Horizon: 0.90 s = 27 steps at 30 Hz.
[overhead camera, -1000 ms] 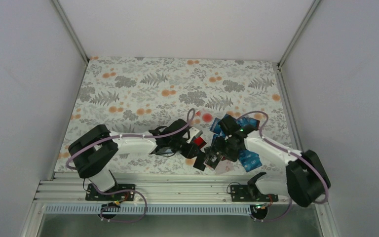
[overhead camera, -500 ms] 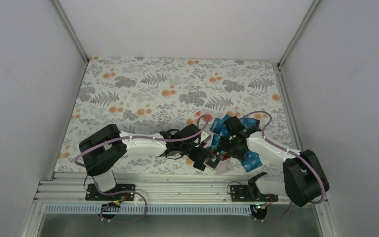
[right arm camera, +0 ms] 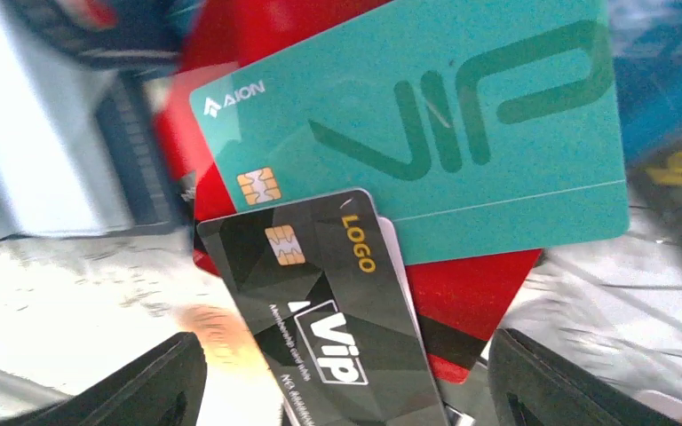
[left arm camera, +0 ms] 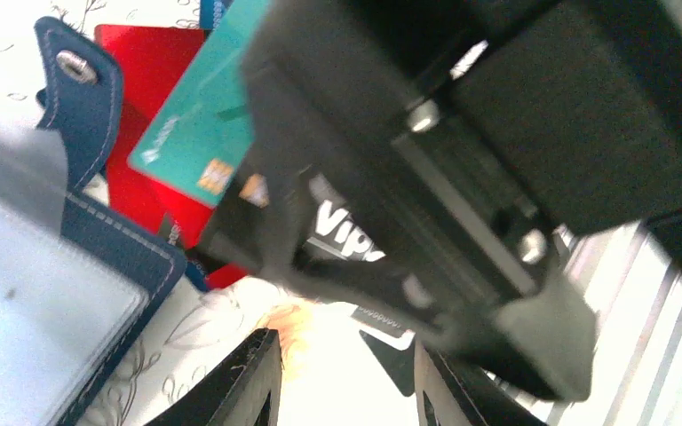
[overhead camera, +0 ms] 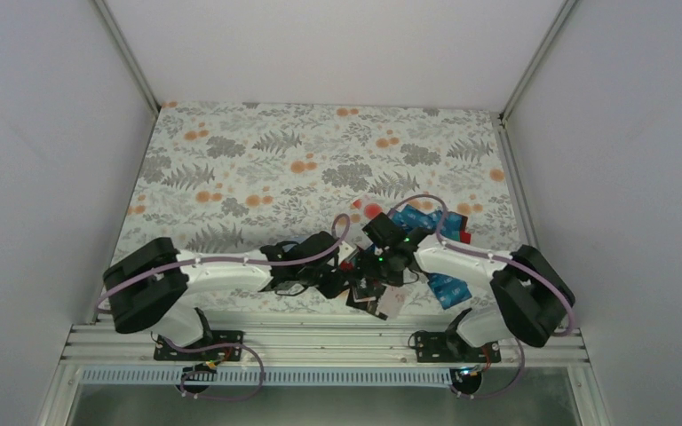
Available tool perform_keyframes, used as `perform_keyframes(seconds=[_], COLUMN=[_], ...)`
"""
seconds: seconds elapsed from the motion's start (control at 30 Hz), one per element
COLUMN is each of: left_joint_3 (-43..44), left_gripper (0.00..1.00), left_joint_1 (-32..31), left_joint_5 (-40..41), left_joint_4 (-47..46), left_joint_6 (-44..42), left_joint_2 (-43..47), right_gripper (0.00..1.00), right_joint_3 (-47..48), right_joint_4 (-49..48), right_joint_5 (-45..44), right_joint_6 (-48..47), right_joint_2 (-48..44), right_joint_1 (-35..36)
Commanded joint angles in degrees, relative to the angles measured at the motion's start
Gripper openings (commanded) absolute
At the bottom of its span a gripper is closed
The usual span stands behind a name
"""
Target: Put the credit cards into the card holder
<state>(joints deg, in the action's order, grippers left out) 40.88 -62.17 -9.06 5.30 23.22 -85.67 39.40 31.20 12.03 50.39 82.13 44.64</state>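
The credit cards lie in a loose pile near the table's front edge: a teal card (right arm camera: 426, 142) on top, a black card (right arm camera: 337, 311) overlapping it, and a red card (right arm camera: 475, 293) beneath. The navy card holder (left arm camera: 98, 240) lies open beside them, clasp tab (left arm camera: 80, 98) up, clear pocket showing. My right gripper (right arm camera: 346, 390) is open, low over the black card, holding nothing. My left gripper (left arm camera: 346, 390) is open and empty, facing the right gripper's body. In the top view both grippers, left (overhead camera: 339, 282) and right (overhead camera: 376, 273), meet over the pile.
More blue cards (overhead camera: 449, 289) lie right of the pile, and others (overhead camera: 411, 217) behind the right arm with a red one (overhead camera: 463, 238). The floral tablecloth (overhead camera: 257, 177) stretches back. The metal rail (overhead camera: 320, 342) runs just in front of the pile.
My right gripper has moved a little left, over the pile. My left gripper reached right, then drew back slightly. The red card seen at its tip a second ago still shows there.
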Motion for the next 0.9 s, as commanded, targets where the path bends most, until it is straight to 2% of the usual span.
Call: perform_keyframes(seconds=[0.0,0.17,0.27,0.4,0.63,0.87], left_joint_3=[-3.2,-4.0,-3.6,-2.0,3.0,11.1], left_gripper=[0.38,0.38,0.38,0.36,0.3,0.19], left_joint_1=[-0.1,-0.2,-0.2,-0.2,-0.5,-0.1], left_joint_5=[1.3,0.9,-0.2,-2.6,-6.2,-8.0], left_joint_4=[1.1,1.9,0.4,-1.8,-4.3,-2.7], left_joint_6=[1.3,0.3,-0.1,-0.4,0.0,0.3], left_joint_2=[4.6,6.2,6.2,4.0,-2.1,-10.9], right_gripper=[0.8,0.8,0.81,0.82,0.82,0.8], right_joint_3=[0.6,4.0,5.0,3.4,-6.1,-14.8], right_joint_4=[-5.4,-2.1,2.3,7.0,13.4,12.0], right_joint_5=[7.5,6.1,2.8,2.6,12.3,19.6], right_joint_6=[2.7,1.3,0.4,0.1,0.7,3.7], right_joint_2=[8.2,8.5,5.2,-0.8,-14.8,-22.8], right_joint_1=[4.6,5.2,4.0,2.6,1.0,0.4])
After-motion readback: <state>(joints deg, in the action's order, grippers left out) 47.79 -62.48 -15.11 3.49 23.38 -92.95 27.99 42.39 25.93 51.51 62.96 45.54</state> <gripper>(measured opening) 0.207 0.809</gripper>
